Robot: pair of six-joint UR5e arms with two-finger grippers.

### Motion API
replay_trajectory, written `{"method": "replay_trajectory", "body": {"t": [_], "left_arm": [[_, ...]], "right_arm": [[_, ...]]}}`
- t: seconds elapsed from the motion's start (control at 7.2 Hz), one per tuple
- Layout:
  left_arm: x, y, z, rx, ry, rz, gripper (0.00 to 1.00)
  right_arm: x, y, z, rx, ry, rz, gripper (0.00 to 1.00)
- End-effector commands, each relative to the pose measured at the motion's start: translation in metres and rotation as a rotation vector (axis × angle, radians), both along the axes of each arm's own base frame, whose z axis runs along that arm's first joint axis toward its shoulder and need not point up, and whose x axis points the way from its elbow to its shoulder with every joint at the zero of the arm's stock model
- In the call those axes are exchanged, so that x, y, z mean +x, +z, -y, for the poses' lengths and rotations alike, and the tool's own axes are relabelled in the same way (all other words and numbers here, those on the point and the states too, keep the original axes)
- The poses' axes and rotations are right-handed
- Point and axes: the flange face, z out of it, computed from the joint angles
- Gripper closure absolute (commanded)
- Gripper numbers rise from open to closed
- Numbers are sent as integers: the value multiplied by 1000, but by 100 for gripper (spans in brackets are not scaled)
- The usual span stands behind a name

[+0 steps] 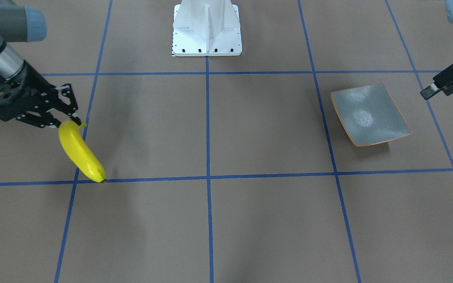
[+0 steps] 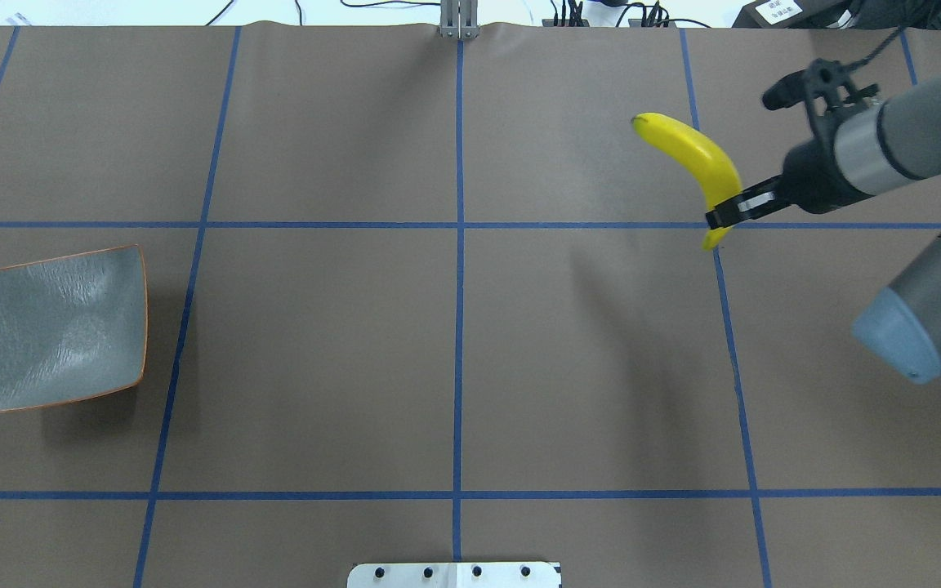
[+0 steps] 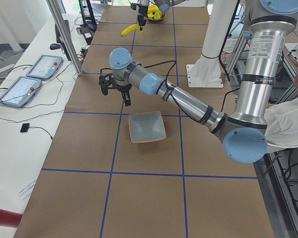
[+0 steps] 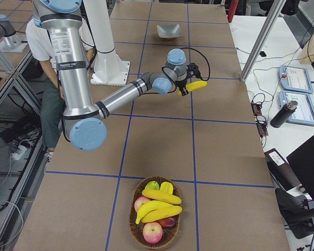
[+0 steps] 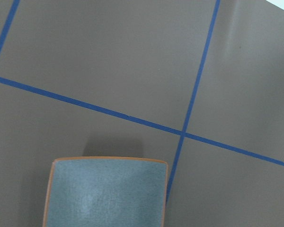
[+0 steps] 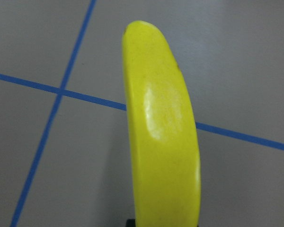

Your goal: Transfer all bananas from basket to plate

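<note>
Right tool [image 2: 724, 214]: clamped on the banana [image 2: 691, 151] near its stem end, upper right of the overhead view
Plate [image 2: 66, 327]: empty, lower left of that view, well apart from the fruit
Left tool [image 3: 126, 100]: near the plate; fully open
Risk: the end grip leaves the long body free, so it may swivel or slip out on the carry across the desk

No legible text, brand or number found in any view.

- The right arm's silver tube [image 4: 64, 65] carries a dark printed band, too small to read.
- The left arm's silver tube [image 3: 260, 47] carries a similar band, also too small to read.
- The white label [image 2: 773, 10] sits on a dark box beyond the surface's far edge, and its characters are blurred.
- The tablets [image 3: 42, 66] beside the surface have lit screens, but the content is unreadable.
</note>
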Motion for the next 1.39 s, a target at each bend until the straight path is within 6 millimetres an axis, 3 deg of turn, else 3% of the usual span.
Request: {"method": "replay_trajectory", "body": {"t": [0.0,0.14,0.28,0.42,0.83,1.25], "left_arm": [[47,-45,25,-98,-13,-36,0],[77,-69,23,-118,8,-56,0],[123,-99,17,-164,35,-83,0],[136,-122,25,-211,9,-114,0],[175,-137,41,-276,-37,-220,0],[207,-169,46,-290,-87,-248,0]], "right_arm": [[-82,-69,-26,7,-40,52,100],[-114,-102,-40,-40,-35,98,100],[-146,-130,-50,-42,1,120,100],[-165,-150,-53,-68,32,142,100],[-201,-206,-58,-247,132,238,100],[-208,-242,-70,-329,150,308,100]]}}
